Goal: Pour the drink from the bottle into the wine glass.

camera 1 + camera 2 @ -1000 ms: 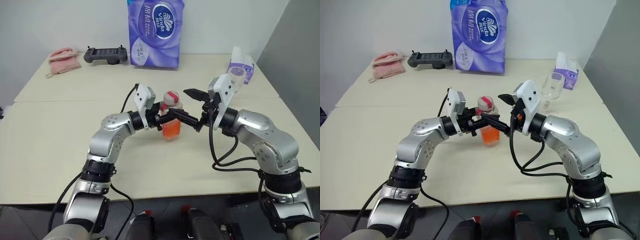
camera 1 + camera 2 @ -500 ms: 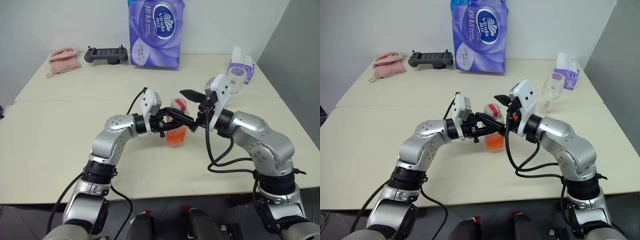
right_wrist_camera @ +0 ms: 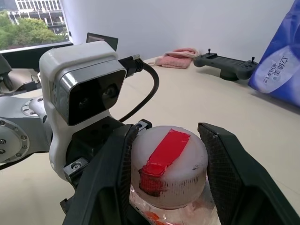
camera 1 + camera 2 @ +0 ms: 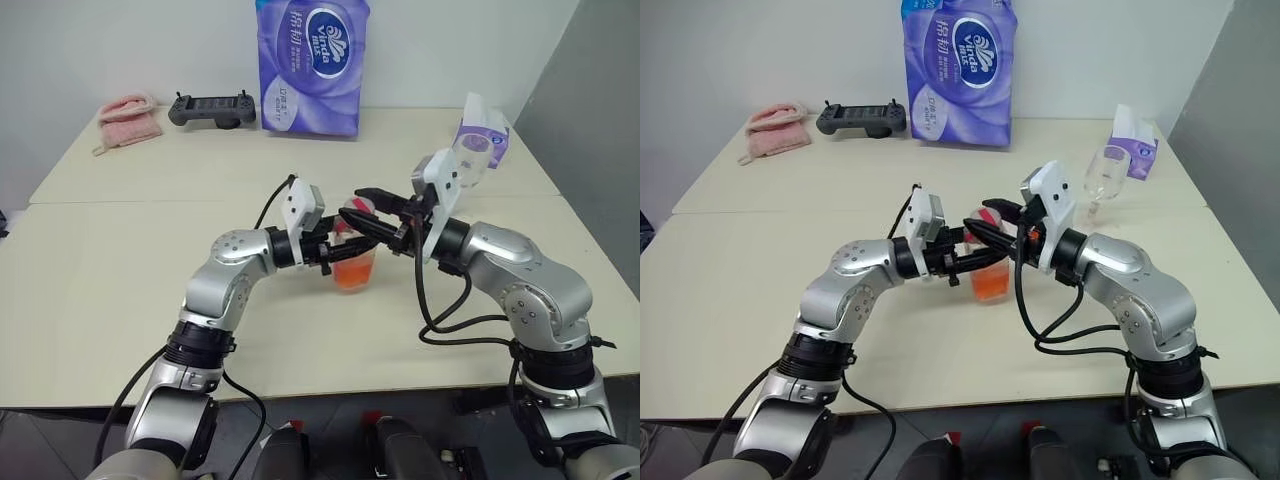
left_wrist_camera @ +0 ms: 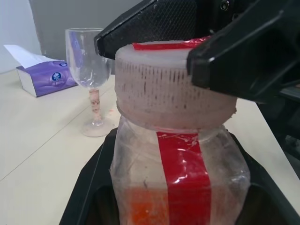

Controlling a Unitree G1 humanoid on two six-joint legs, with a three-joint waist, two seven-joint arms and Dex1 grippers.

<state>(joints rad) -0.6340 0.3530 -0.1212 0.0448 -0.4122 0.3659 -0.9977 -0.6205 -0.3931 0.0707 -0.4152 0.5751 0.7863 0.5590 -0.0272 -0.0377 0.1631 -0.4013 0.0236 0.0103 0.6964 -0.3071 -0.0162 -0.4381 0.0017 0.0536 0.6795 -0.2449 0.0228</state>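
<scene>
The left gripper [image 4: 338,243] clenches the bottle [image 4: 352,262]; the right gripper's [image 3: 169,154] jaws grip the cap [image 3: 168,164]. If they slip while twisting, the drink [image 4: 351,274] could spill on the tabletop [image 4: 120,260].

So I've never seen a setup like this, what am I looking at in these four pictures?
It is a humanoid robot with two metal arms, each ending in a black two-fingered claw. The two wide pictures come from cameras in its head, looking down over a pale table. The two close-ups come from cameras on its wrists. The left claw grips a small clear bottle of orange-red drink, held upright. The right claw grips the bottle's white cap. Further back stand an empty wine glass, a tissue box, a purple tissue pack, a black controller and a pink cloth.
</scene>
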